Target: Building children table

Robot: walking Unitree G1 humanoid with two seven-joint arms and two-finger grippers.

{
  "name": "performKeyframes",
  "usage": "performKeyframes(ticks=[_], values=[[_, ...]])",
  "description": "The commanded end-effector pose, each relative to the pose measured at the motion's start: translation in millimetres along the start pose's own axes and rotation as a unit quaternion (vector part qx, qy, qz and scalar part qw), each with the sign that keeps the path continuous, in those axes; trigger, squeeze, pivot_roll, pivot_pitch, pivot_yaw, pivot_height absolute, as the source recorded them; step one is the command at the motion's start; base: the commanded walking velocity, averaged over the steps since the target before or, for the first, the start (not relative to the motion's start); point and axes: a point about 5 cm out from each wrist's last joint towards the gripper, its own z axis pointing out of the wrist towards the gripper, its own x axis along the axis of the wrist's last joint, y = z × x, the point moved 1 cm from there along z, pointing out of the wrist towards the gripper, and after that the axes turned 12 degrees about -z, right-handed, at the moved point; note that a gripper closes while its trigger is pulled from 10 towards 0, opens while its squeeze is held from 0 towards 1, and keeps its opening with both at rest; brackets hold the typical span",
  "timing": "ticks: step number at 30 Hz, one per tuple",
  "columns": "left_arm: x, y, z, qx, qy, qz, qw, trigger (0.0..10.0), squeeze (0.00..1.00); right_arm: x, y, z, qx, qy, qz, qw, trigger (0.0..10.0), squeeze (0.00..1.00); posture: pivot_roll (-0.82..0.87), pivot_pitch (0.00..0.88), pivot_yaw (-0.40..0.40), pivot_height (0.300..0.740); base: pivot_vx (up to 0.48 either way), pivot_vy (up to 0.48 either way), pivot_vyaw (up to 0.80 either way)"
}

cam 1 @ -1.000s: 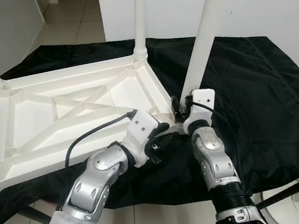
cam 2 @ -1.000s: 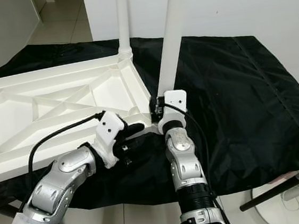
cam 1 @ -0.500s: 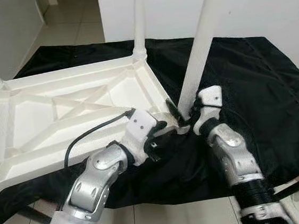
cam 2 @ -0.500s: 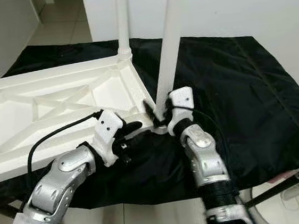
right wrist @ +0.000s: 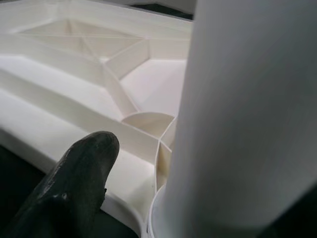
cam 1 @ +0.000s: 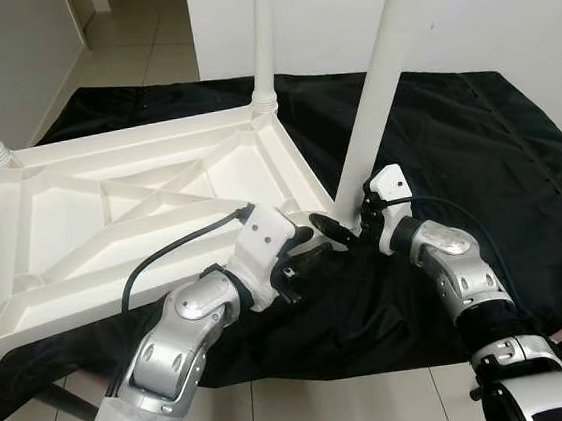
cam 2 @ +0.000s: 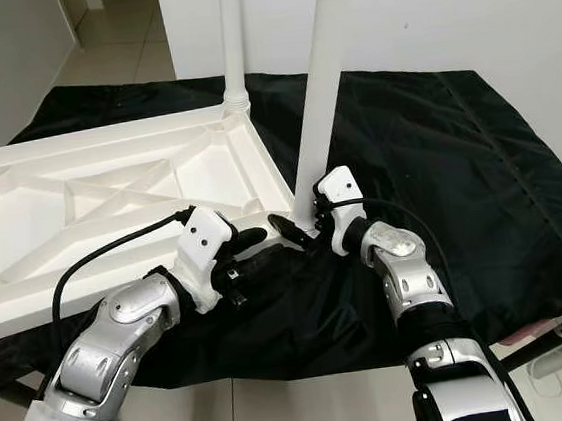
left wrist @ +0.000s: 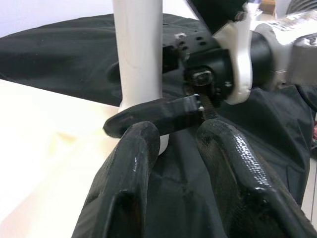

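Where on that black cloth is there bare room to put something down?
The black cloth lies bare to the right of the upturned white plastic table, toward the white wall. Crowded: the near corner, where the left gripper and right gripper meet at the leaning white leg.

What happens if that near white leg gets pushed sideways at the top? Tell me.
The near leg looks stiff, smooth plastic, so it could slip in the right tool. It leans, so it is probably not fully seated. The upturned table top looks light and might slide on the black cloth.
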Motion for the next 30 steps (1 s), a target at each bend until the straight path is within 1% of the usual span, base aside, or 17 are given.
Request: performKeyframes(ticks=[1, 3, 4, 5, 18, 19, 23, 24, 25, 26, 27, 28, 29, 30], values=[[2.4, 0.7, 1.3, 0.007, 0.004, 0.006, 1.0, 10.0, 0.0, -3.5, 0.5, 1.7, 0.014, -0.012, -0.012, 1.0, 10.0, 0.0, 0.01, 0.0, -0.042, 0.74, 0.0, 0.0, 0.0], [2.8, 0.8, 1.6, 0.008, 0.005, 0.007, 1.0, 10.0, 0.0, -6.0, 1.4, 4.4, 0.02, -0.019, -0.011, 1.0, 9.9, 0.0, 0.02, 0.0, -0.045, 0.74, 0.0, 0.0, 0.0], [3.0, 0.8, 1.5, 0.009, 0.006, 0.008, 1.0, 10.0, 0.0, -7.1, 1.1, 5.0, 0.023, -0.019, -0.009, 1.0, 3.8, 0.0, 0.02, 0.0, -0.046, 0.74, 0.0, 0.0, 0.0], [3.3, 0.5, 1.2, 0.01, 0.006, 0.008, 1.0, 10.0, 0.0, -8.3, 0.5, 5.2, 0.025, -0.021, -0.01, 0.999, 0.0, 0.0, 0.02, 0.0, -0.046, 0.74, 0.0, 0.0, 0.0], [4.1, -0.4, 0.5, 0.013, 0.008, 0.009, 1.0, 10.0, 0.0, -16.9, 1.9, 0.8, 0.029, -0.023, 0.008, 0.999, 0.0, 0.0, 0.01, 0.0, -0.042, 0.74, 0.0, 0.0, 0.0], [4.4, -0.7, 0.8, 0.013, 0.008, 0.008, 1.0, 10.0, 0.0, -16.7, 2.1, 0.2, 0.024, -0.021, 0.007, 0.999, 10.0, 0.0, 0.01, 0.0, -0.041, 0.74, 0.0, 0.0, 0.0], [4.6, -1.0, 1.1, 0.012, 0.008, 0.008, 1.0, 10.0, 0.0, -16.6, 2.8, 0.1, 0.011, -0.015, 0.014, 1.0, 10.0, 0.0, 0.0, 0.0, -0.041, 0.74, 0.0, 0.0, 0.0], [4.7, -1.1, 1.0, 0.012, 0.009, 0.008, 1.0, 10.0, 0.0, -16.0, 3.0, 0.3, 0.0, -0.015, 0.014, 1.0, 10.0, 0.0, 0.0, 0.0, -0.039, 0.74, 0.0, 0.0, 0.0], [4.6, -1.1, 1.1, 0.012, 0.009, 0.008, 1.0, 10.0, 0.0, -17.2, 4.7, 1.4, -0.031, -0.027, 0.02, 0.999, 10.0, 0.0, 0.0, 0.0, -0.041, 0.74, 0.0, 0.0, 0.0], [4.6, -1.1, 1.1, 0.012, 0.009, 0.008, 1.0, 10.0, 0.0, -17.2, 4.7, 1.4, -0.031, -0.027, 0.02, 0.999, 10.0, 0.0, 0.0, 0.0, -0.041, 0.74, 0.0, 0.0, 0.0], [4.6, -1.1, 1.2, 0.012, 0.008, 0.007, 1.0, 10.0, 0.0, -18.3, 6.1, 2.1, -0.054, -0.036, 0.024, 0.998, 10.0, 0.0, 0.0, 0.0, -0.041, 0.74, 0.0, 0.0, 0.0], [4.6, -1.1, 1.2, 0.012, 0.008, 0.007, 1.0, 10.0, 0.0, -18.3, 6.1, 2.1, -0.054, -0.036, 0.024, 0.998, 10.0, 0.0, 0.0, 0.0, -0.041, 0.74, 0.0, 0.0, 0.0], [4.6, -1.5, 1.4, 0.012, 0.008, 0.008, 1.0, 10.0, 0.0, -18.8, 5.0, 3.8, -0.081, -0.042, 0.03, 0.995, 10.0, 0.0, 0.0, 0.0, -0.042, 0.74, 0.0, 0.0, 0.0], [4.7, -2.6, 2.0, 0.015, 0.009, 0.011, 1.0, 10.0, 0.0, -20.6, 0.6, 7.1, -0.15, -0.059, 0.055, 0.985, 10.0, 0.0, 0.0, 0.0, -0.044, 0.74, 0.0, 0.0, 0.0]])
